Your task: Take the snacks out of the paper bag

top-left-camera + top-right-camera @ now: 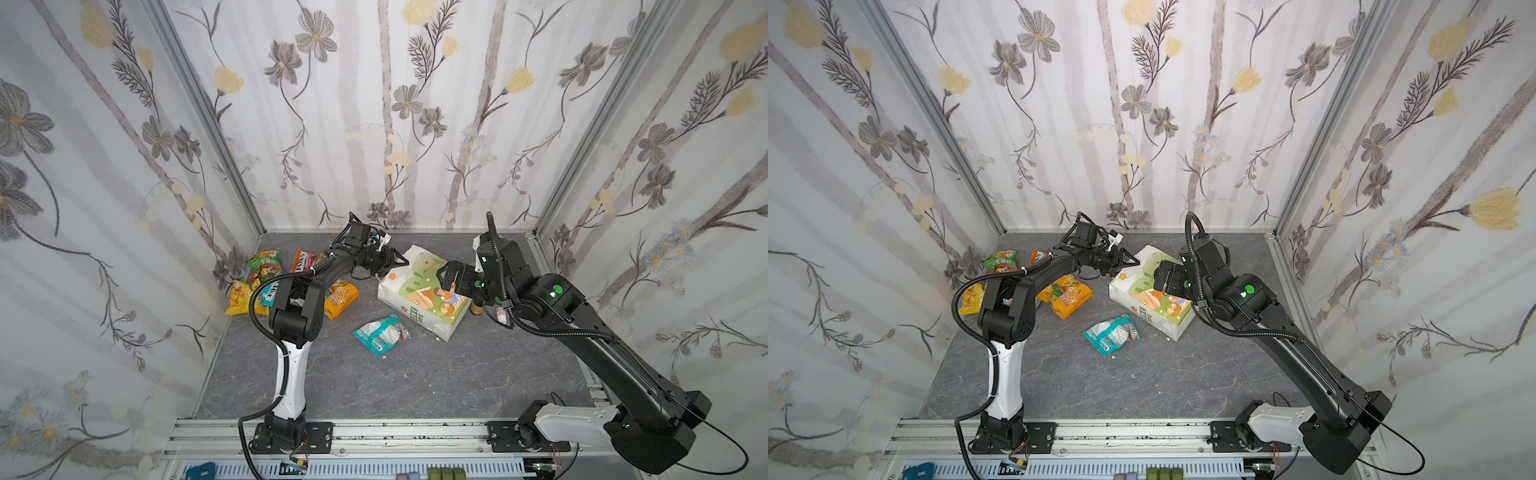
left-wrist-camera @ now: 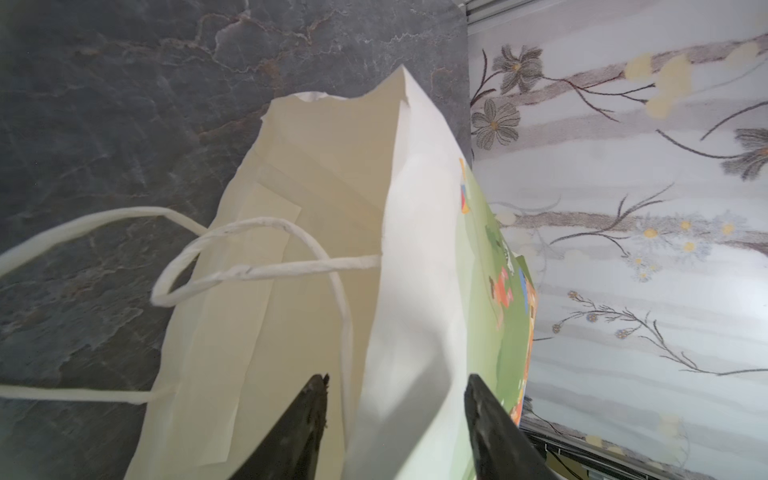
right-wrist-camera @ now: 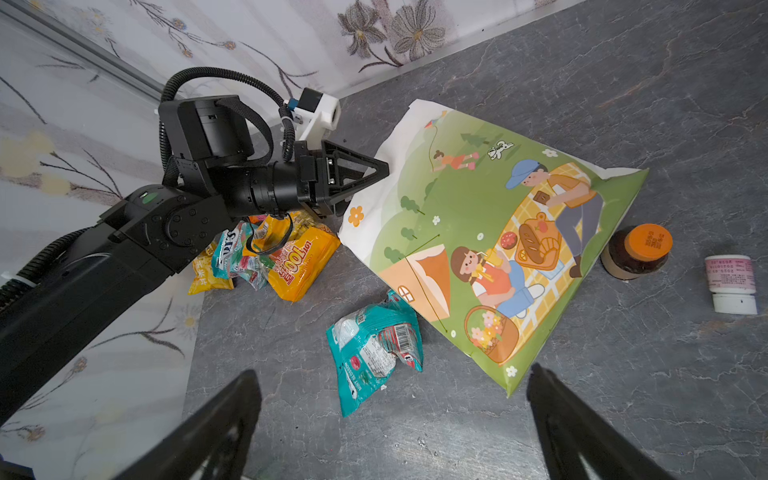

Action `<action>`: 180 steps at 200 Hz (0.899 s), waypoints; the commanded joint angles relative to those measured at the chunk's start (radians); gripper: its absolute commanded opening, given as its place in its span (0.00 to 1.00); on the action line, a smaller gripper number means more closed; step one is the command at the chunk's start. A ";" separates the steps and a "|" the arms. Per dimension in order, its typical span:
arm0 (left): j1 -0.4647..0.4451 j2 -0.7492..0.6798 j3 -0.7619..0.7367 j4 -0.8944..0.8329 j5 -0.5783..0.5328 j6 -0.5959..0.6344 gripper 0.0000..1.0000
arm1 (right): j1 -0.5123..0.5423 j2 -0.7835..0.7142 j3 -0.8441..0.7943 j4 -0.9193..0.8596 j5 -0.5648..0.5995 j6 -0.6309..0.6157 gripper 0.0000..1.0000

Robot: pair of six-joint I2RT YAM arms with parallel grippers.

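My left fingers (image 2: 299, 428) stood apart at the mouth of the bag (image 2: 291, 291), clamped on nothing. One was inside the mouth, the other outside over the green print, with the bag's upper wall running between them. Only the left wrist view looked into the bag, where it showed cream paper, folds and the string handles (image 2: 249, 270): one looped across the mouth, one trailing on the table (image 2: 104, 104).

In both top views the bag (image 1: 419, 286) (image 1: 1148, 297) lay on its side right of centre, mouth toward my left arm (image 1: 299, 307). My right fingers (image 3: 552, 399) were spread wide and held nothing, hanging over the bag's printed face in a top view (image 1: 451, 276).

The right wrist view gave the whole picnic print (image 3: 478, 216). It also showed a brown bottle (image 3: 638, 251) just beside the bag's base, with a white-and-pink container (image 3: 731, 282) near it. In the top views my right arm (image 1: 1237, 299) covered most of that corner.

The snacks (image 1: 266, 270) lay out on the table in a heap at centre left by the wall, partly hidden under my left arm. An orange packet (image 1: 340, 299) sat at the heap's edge. A teal packet (image 1: 380, 332) (image 3: 374, 353) lay alone near the bag's lower side.
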 commanded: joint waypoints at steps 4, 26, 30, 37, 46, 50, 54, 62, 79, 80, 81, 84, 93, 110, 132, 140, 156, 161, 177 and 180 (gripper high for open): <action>0.000 -0.012 -0.007 0.053 0.063 -0.040 0.32 | 0.001 0.018 0.024 0.033 0.007 -0.004 0.99; 0.001 -0.051 0.018 0.023 0.054 -0.046 0.08 | 0.001 0.014 0.022 0.028 0.007 -0.005 0.99; 0.000 -0.061 0.023 0.023 0.054 -0.050 0.04 | 0.001 0.012 0.018 0.027 0.008 -0.005 0.99; 0.001 -0.078 0.035 0.021 0.051 -0.057 0.00 | 0.000 0.006 0.014 0.029 0.011 -0.003 1.00; 0.000 -0.100 0.059 -0.001 0.034 -0.066 0.00 | 0.000 -0.001 0.005 0.029 0.015 0.000 0.99; 0.000 -0.109 0.073 -0.019 0.022 -0.065 0.00 | 0.000 -0.005 0.002 0.029 0.018 0.001 1.00; -0.002 -0.117 0.089 -0.042 0.010 -0.062 0.00 | 0.000 -0.009 -0.001 0.030 0.020 0.003 0.99; -0.005 -0.134 0.127 -0.099 -0.029 -0.050 0.00 | -0.001 -0.017 -0.008 0.032 0.024 0.006 0.99; -0.025 -0.160 0.237 -0.280 -0.152 0.020 0.00 | 0.001 -0.036 -0.018 0.033 0.029 0.012 0.99; -0.027 -0.160 0.241 -0.293 -0.160 0.025 0.00 | 0.001 -0.037 -0.018 0.033 0.029 0.012 0.99; -0.029 -0.160 0.251 -0.306 -0.169 0.031 0.00 | 0.001 -0.038 -0.019 0.033 0.029 0.013 0.99; -0.036 -0.161 0.276 -0.339 -0.196 0.049 0.00 | 0.000 -0.041 -0.021 0.031 0.031 0.014 0.99; -0.059 -0.156 0.369 -0.477 -0.296 0.093 0.00 | 0.000 -0.053 -0.028 0.030 0.034 0.018 0.99; -0.109 -0.140 0.499 -0.640 -0.468 0.118 0.00 | 0.001 -0.080 -0.044 0.030 0.044 0.025 0.99; -0.188 -0.107 0.613 -0.751 -0.686 0.131 0.00 | 0.001 -0.116 -0.069 0.029 0.054 0.030 0.99; -0.219 -0.083 0.661 -0.781 -0.760 0.145 0.00 | 0.001 -0.130 -0.080 0.027 0.056 0.034 0.99; -0.275 -0.019 0.763 -0.842 -0.891 0.157 0.00 | 0.001 -0.166 -0.108 0.019 0.056 0.045 0.99; -0.289 0.006 0.794 -0.862 -0.930 0.159 0.00 | 0.001 -0.179 -0.118 0.016 0.057 0.050 0.99; -0.351 0.058 0.840 -0.879 -1.054 0.185 0.00 | 0.001 -0.229 -0.151 0.005 0.062 0.065 0.99; -0.364 0.067 0.840 -0.875 -1.078 0.194 0.00 | 0.001 -0.240 -0.160 0.004 0.066 0.067 0.99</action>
